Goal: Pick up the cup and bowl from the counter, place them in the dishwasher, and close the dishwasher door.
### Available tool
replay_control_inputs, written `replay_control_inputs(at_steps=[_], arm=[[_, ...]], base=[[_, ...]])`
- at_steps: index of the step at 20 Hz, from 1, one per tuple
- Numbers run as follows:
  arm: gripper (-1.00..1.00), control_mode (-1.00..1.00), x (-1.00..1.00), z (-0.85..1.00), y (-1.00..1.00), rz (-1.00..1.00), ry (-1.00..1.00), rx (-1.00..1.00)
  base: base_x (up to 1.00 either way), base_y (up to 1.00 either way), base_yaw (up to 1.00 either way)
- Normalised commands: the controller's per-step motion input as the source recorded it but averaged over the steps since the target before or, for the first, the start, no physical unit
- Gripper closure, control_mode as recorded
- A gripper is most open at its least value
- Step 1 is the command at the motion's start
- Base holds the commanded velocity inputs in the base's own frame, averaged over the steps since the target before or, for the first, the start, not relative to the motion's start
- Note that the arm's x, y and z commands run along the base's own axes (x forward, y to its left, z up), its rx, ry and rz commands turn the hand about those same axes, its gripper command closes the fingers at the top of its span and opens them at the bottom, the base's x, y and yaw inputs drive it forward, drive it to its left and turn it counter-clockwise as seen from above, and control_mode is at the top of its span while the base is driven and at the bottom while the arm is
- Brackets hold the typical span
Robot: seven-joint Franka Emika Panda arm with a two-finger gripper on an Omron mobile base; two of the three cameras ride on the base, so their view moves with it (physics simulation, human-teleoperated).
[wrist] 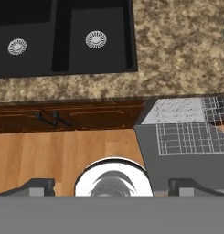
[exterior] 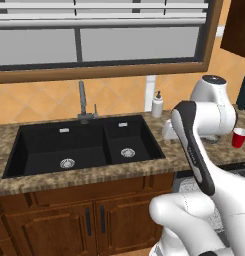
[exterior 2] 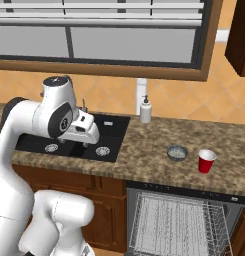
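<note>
Even, bright, shadowless rendered light falls across all three views, with no clear source. The speckled counter (exterior 2: 154,145) looks soft and slightly blurred, and edges appear jagged. The black sink (exterior: 84,145) shows almost no detail inside. The dishwasher rack (wrist: 191,123) wires possibly shimmer into moiré.

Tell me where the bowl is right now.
In the right base view the bowl sits on the counter, just left of the cup and above the open dishwasher.
</note>
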Motion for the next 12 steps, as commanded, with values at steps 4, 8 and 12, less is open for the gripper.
replay_control_inputs(at_steps=[4,8,12], arm=[[-1.00,-1.00,-0.05,-0.33,0.00,-0.10,0.00,0.00],[-1.00,1.00,0.00,0.00,0.00,0.00,0.00,0.00],[-1.00,1.00,0.00,0.00,0.00,0.00,0.00,0.00]], base=[[0.00,0.00,0.00],[0.02,0.02,-0.11],[0.03,0.01,-0.14]])
